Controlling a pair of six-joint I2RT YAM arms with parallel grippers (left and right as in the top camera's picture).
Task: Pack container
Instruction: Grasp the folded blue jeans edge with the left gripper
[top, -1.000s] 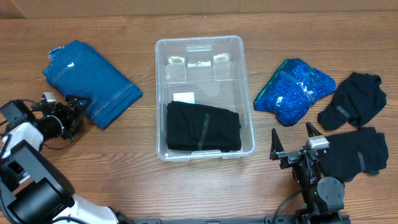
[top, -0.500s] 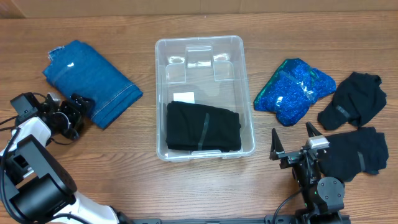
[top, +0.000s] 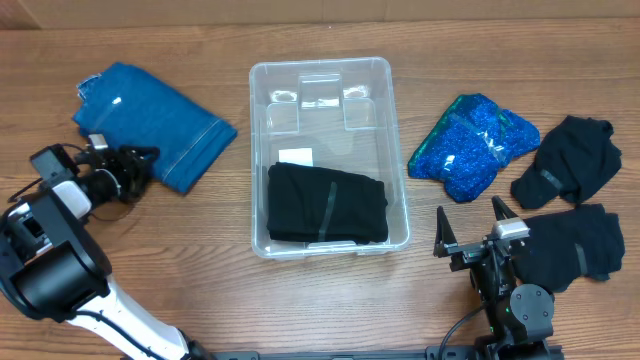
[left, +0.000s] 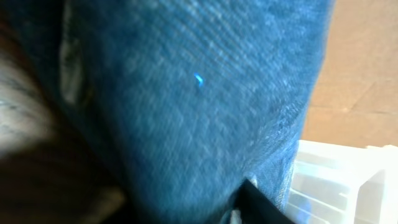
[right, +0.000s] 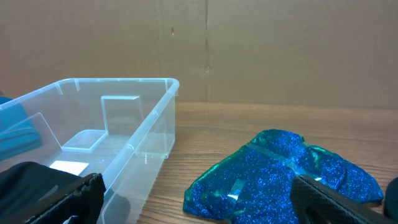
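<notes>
The clear container (top: 320, 130) stands mid-table with a folded black garment (top: 327, 203) in its near half; its wall (right: 124, 106) also shows in the right wrist view. A folded blue denim garment (top: 150, 118) lies to its left. My left gripper (top: 138, 166) is closing on that garment's near edge; denim (left: 186, 93) fills the left wrist view, with one finger (left: 261, 205) showing at the bottom. My right gripper (top: 469, 210) stands open and empty near the front edge, right of the container.
A sparkly blue garment (top: 475, 143) lies right of the container, just ahead of the right gripper (right: 199, 205). Two black garments (top: 568, 160) (top: 575, 245) lie at the far right. A white label (top: 296, 156) shows on the container's bottom.
My left gripper has moved up to the denim garment's near edge and is closing on it, and the garment has shifted slightly right and away. The right arm has not moved.
</notes>
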